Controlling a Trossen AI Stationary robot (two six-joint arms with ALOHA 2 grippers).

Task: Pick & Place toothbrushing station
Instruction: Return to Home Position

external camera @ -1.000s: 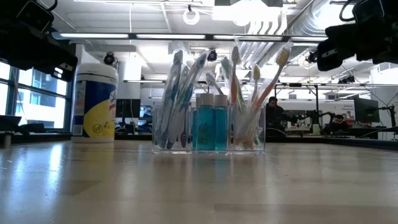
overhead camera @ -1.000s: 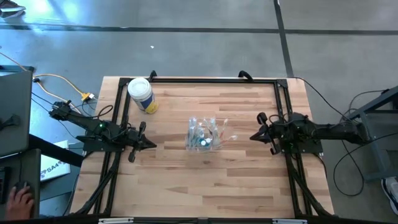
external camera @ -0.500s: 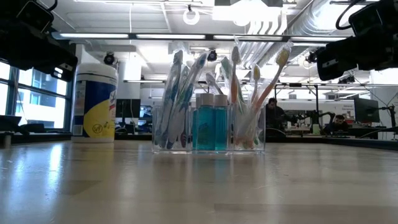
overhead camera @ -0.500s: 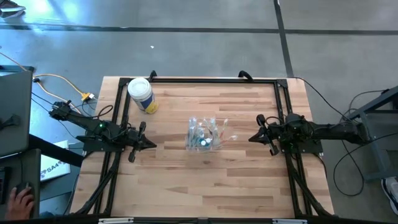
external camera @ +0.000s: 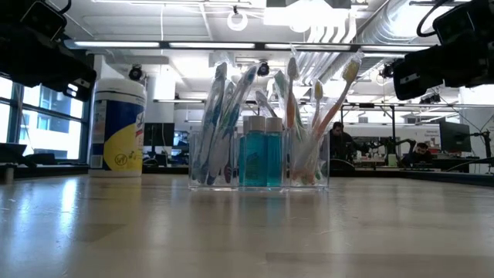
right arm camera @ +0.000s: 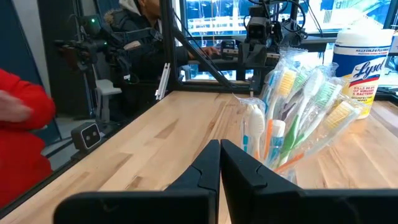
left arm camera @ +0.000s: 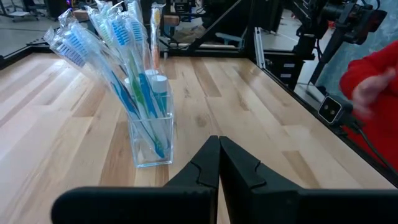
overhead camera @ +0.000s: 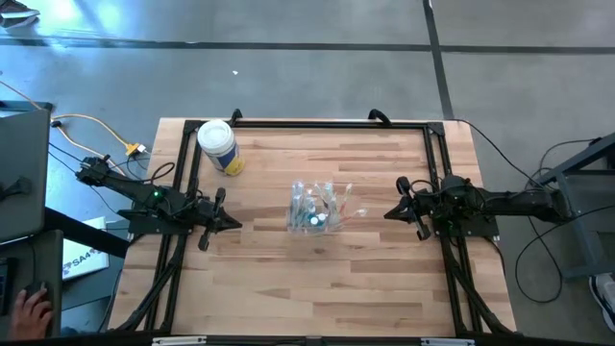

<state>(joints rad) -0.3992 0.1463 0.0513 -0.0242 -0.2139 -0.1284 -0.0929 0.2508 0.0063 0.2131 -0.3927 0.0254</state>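
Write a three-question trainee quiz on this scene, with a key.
1. Fill in: the yellow-labelled canister stands nearer the ___ arm.
2. The toothbrushes are: A flat on the table; B standing in the clear organizer; C inside the canister.
3. True or false: the left end effector and the right end effector are both shut and empty.
Key: 1 left; 2 B; 3 true.

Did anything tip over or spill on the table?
No, nothing stands out. The clear organizer stands upright in the middle of the table, toothbrushes leaning inside it. The wipes canister is upright near a corner. The left tool and right tool wait shut at the sides.
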